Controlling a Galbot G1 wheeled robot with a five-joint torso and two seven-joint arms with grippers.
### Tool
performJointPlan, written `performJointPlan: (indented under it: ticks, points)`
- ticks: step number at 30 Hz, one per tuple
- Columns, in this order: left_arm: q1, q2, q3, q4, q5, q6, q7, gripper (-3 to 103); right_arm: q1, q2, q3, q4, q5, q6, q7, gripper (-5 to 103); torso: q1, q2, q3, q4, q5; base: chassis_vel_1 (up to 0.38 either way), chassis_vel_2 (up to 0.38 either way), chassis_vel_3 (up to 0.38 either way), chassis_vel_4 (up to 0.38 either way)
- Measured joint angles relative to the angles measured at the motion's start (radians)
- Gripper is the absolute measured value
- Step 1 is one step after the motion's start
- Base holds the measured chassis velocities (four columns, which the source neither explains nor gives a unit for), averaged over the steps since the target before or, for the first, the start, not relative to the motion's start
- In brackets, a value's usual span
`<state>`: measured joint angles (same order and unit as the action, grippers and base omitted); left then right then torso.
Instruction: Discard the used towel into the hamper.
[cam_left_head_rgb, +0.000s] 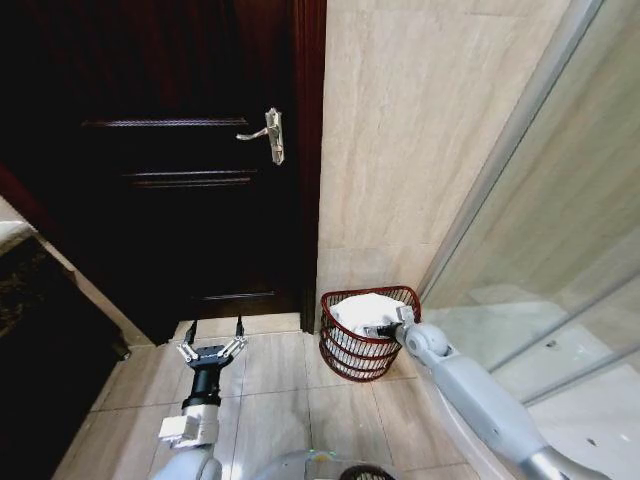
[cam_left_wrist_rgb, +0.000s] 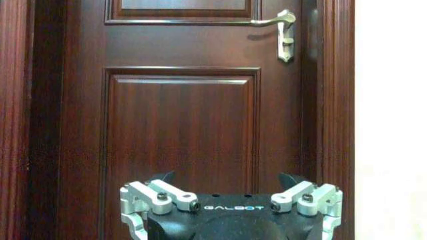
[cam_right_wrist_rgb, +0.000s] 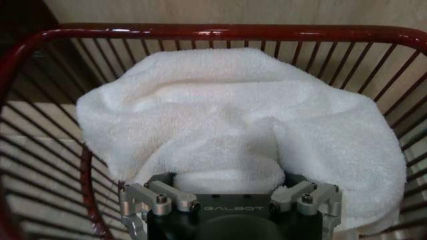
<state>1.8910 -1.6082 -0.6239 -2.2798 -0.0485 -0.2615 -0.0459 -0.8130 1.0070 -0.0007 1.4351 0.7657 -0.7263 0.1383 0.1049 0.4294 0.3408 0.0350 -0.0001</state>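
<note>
The hamper (cam_left_head_rgb: 348, 358) is a round red wire basket on the tiled floor in the corner beside the door frame. A white towel (cam_left_head_rgb: 358, 308) lies bunched inside it, piled up to the rim. My right gripper (cam_left_head_rgb: 385, 328) reaches over the hamper's near rim into the towel. In the right wrist view the towel (cam_right_wrist_rgb: 227, 115) drapes over the fingertips of the right gripper (cam_right_wrist_rgb: 230, 180), whose linkages stand spread wide inside the hamper (cam_right_wrist_rgb: 200, 32). My left gripper (cam_left_head_rgb: 212, 345) hangs open and empty above the floor, facing the door; the left gripper (cam_left_wrist_rgb: 227, 180) holds nothing.
A dark wooden door (cam_left_head_rgb: 190, 200) with a metal lever handle (cam_left_head_rgb: 272, 135) is shut ahead. A beige tiled wall (cam_left_head_rgb: 410, 150) rises behind the hamper. A glass shower partition (cam_left_head_rgb: 540, 250) runs along the right. A dark counter (cam_left_head_rgb: 30, 330) stands at the left.
</note>
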Motion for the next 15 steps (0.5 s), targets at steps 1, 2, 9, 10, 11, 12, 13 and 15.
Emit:
performJointPlan:
  ticks: [1,2,9,10,11,12,13,15]
  points:
    - [0.0,0.0,0.0,0.0,0.0,0.0,0.0,100,0.0,0.0,0.0,0.0,0.0,0.0,0.0,100,0.0,0.0,0.0,0.0,0.0,0.0,0.0,0.0,0.0]
    - [0.0,0.0,-0.002,0.0,0.0,0.0,0.0,100,0.008,0.005,-0.002,-0.01,-0.007,0.003,-0.001,100,0.0,0.0,0.0,0.0,0.0,0.0,0.0,0.0,0.0]
    - [-0.005,0.0,-0.003,0.0,-0.004,0.0,-0.001,100,0.015,-0.019,0.01,0.049,0.002,0.008,0.02,100,0.0,0.0,0.0,0.0002,0.0004,0.0,0.0,0.0,0.0]
    - [-0.005,0.0,-0.003,0.0,-0.004,0.0,-0.001,100,0.015,-0.019,0.01,0.049,0.002,0.008,0.02,100,0.0,0.0,0.0,0.0002,0.0004,0.0,0.0,0.0,0.0]
    - [-0.007,0.0,0.0,0.001,-0.004,0.001,-0.001,100,0.01,-0.049,0.019,0.098,0.03,-0.001,0.034,100,0.0,0.0,0.0,0.0003,0.0002,0.0,0.0,0.0,0.0]
    - [-0.009,0.001,0.003,0.002,-0.004,0.001,-0.001,100,0.005,-0.07,0.021,0.128,0.051,-0.003,0.043,100,0.0,0.0,0.0,0.0002,0.0003,0.0,0.0,0.0,0.0]
    - [-0.009,0.001,0.003,0.002,-0.004,0.001,-0.001,100,0.005,-0.07,0.021,0.128,0.051,-0.003,0.043,100,0.0,0.0,0.0,0.0002,0.0003,0.0,0.0,0.0,0.0]
    - [-0.01,0.0,0.007,0.006,-0.003,0.001,-0.001,100,0.002,-0.09,0.021,0.152,0.069,-0.004,0.048,100,0.0,0.0,0.0,-0.0002,-0.0003,0.0,0.0,0.0,0.0]
